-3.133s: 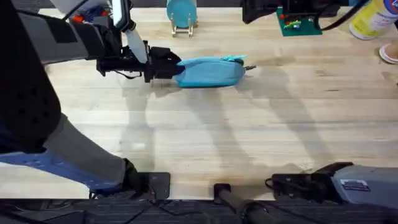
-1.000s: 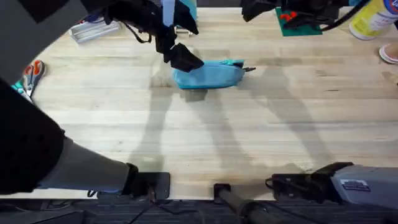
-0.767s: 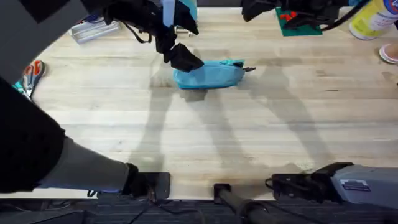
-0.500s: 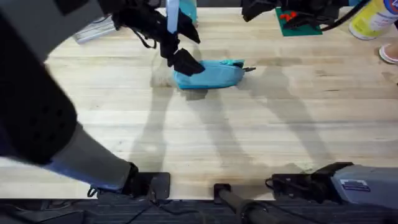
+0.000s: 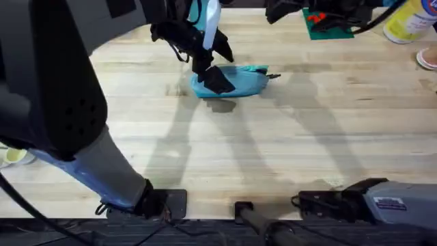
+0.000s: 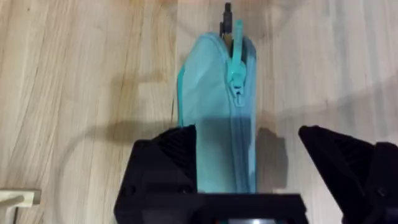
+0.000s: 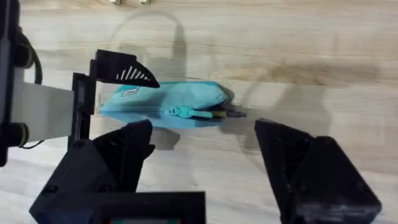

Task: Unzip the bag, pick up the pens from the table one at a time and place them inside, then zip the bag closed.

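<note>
Left wrist view: the left gripper (image 6: pixel 249 180) stands wide open, its two black wedge-shaped fingers (image 6: pixel 165 165) set on either side of the near end of the light blue soft fabric pouch (image 6: pixel 217 112); one finger hangs above the cloth, the other stands clear of it, and nothing is clamped. The pouch runs straight away from the claw, long and narrow, with a teal zipper seam (image 6: pixel 236 87) along its top ridge and a small teal pull tab (image 6: pixel 227 12) at the far end (the zipper looks drawn almost the whole length). Beneath it is the pale plank-grained wooden tabletop (image 6: pixel 74 74).

In the overhead view the left gripper (image 5: pixel 215 76) comes down over the pouch's (image 5: pixel 242 80) left end, its dark arm hiding part of the cloth.

The right gripper (image 7: pixel 205 155) is also spread wide and holds nothing; the pouch (image 7: pixel 168 102) lies ahead of it, beyond its fingertips, with the left claw (image 7: pixel 115 71) at the pouch's far end.
</note>
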You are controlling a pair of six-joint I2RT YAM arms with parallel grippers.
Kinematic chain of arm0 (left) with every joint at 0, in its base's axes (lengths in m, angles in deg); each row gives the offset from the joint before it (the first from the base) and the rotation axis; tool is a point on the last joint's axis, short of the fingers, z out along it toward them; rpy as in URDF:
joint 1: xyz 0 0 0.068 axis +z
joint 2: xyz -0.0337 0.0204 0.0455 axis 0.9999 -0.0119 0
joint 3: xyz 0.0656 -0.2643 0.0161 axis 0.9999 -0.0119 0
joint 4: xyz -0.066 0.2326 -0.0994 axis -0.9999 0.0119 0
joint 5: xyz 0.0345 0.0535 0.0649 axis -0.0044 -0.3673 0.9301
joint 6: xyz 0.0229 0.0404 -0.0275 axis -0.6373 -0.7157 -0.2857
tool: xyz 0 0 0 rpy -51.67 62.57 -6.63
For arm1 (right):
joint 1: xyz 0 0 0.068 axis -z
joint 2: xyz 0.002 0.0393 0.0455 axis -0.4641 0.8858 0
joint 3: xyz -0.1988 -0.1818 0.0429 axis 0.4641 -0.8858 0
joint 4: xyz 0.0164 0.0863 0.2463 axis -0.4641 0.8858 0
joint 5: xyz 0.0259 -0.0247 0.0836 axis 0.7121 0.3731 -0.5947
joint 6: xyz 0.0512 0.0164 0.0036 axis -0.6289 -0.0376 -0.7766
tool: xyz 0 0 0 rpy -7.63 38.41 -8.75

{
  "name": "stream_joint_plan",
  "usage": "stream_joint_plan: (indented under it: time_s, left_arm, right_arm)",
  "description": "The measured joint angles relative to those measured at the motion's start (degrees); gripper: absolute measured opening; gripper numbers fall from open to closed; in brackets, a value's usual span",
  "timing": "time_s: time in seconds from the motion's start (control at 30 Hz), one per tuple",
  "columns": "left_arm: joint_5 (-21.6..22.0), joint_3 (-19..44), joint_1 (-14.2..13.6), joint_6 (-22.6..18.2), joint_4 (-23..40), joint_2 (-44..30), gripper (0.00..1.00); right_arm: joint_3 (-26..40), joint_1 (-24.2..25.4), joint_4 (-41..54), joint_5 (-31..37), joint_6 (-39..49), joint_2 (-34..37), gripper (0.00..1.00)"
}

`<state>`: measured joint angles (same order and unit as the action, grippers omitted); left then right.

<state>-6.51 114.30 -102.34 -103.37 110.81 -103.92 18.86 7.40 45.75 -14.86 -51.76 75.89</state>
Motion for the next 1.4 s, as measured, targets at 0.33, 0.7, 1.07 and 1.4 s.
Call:
stream_joint_plan:
  time_s: [0.33, 0.7, 1.07, 1.4]
  left_arm:
    - [2.26, 0.00, -0.01, -0.06, -0.66, -1.07, 0.516]
    - [3.27, 0.00, -0.01, -0.41, -0.90, -1.07, 0.044]
    - [3.27, 0.00, -0.01, -0.41, -0.90, -1.07, 0.044]
    - [3.27, 0.00, -0.01, -0.41, -1.07, -1.07, 0.044]
  right_arm:
    - [0.00, 0.00, 0.00, 0.00, 0.00, 0.00, 0.998]
    - [0.00, 0.00, 3.46, -0.23, -2.75, 0.00, 0.998]
    - [0.00, 0.69, 9.17, -10.20, -18.77, 0.01, 0.997]
    - [-0.02, -1.15, 8.24, -10.82, -17.70, 6.58, 0.996]
